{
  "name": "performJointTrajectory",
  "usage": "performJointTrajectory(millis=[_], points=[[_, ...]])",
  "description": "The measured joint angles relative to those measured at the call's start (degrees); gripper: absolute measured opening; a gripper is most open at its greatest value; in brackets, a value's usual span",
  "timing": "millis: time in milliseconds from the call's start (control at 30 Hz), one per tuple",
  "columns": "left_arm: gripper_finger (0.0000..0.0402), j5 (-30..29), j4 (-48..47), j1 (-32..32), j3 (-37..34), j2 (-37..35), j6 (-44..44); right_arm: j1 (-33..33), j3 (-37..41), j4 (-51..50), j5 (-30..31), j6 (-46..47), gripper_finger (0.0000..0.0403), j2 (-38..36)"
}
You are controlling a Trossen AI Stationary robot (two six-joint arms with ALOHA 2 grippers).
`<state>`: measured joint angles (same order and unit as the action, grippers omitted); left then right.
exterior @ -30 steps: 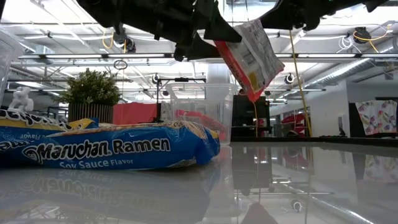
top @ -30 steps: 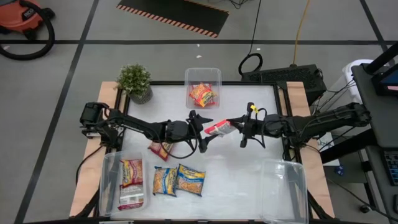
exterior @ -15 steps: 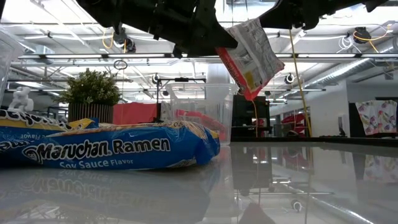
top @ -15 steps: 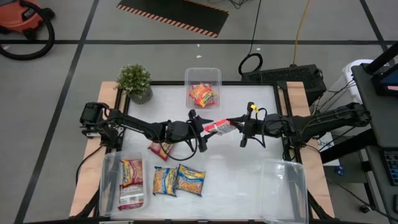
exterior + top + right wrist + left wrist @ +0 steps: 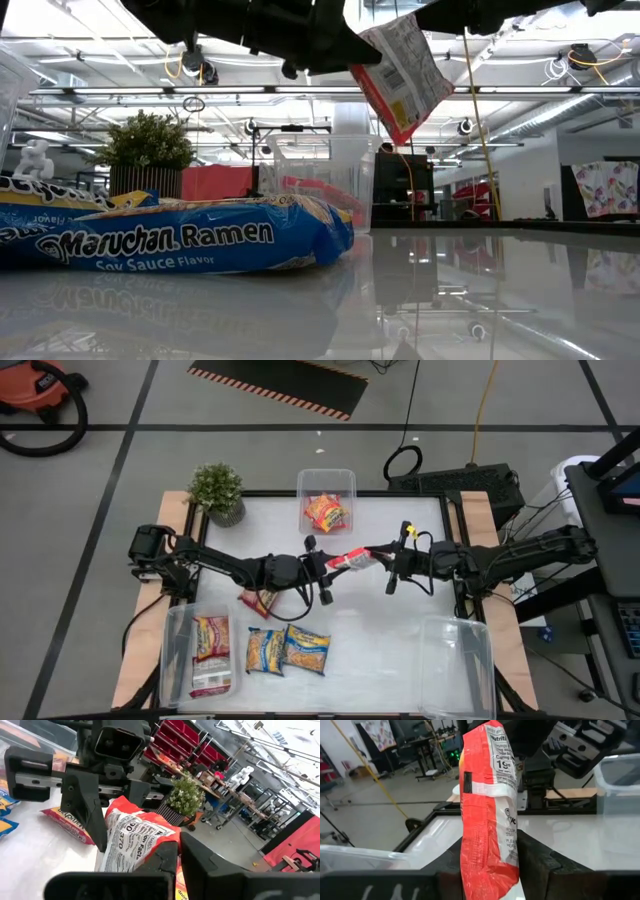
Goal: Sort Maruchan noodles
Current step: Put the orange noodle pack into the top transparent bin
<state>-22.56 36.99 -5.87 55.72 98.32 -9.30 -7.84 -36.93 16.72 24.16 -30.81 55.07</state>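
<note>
Passing: a red-and-white noodle packet [image 5: 351, 560] hangs in mid-air between the two hands, above the middle of the desk [image 5: 400, 640].
Left hand: the left hand [image 5: 322, 563] is clamped on the packet's lower end; in its wrist view the packet [image 5: 489, 825] stands on edge between its two fingers [image 5: 540, 865].
Right hand: the right hand [image 5: 385, 563] is pinched on the packet's other end, fingers [image 5: 165, 855] together over the crinkled wrapper [image 5: 132, 840].
Doing it well: in my judgement only one hand should let go, and only once the other's grip is firm; the thin, slippery wrapper could slide out, so pull slowly and straight.
Packet look: flat, crinkly plastic, red-orange with a white band and black nutrition print; from the low view it hangs tilted [image 5: 402, 75].
Just below the left hand: another red packet [image 5: 258, 600] lies on the desk.
Farther toward the front edge: two yellow-blue packets [image 5: 288, 650], and beside them a clear bin [image 5: 176, 660] holding two packets.
Beyond the hands: a clear bin [image 5: 326, 478] with an orange packet [image 5: 325, 513] on top of a red one, and a potted plant [image 5: 218, 490].
Near the right hand's side: an empty-looking clear bin [image 5: 458, 670].
</note>
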Motion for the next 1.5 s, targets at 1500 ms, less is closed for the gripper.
performJointTrajectory(millis=[1500], points=[[0.0120,-6.18,-16.58,20.81,0.09,-6.78,-36.93,-0.02,0.07,-23.44,7.76,9.54,0.0141,-21.16]])
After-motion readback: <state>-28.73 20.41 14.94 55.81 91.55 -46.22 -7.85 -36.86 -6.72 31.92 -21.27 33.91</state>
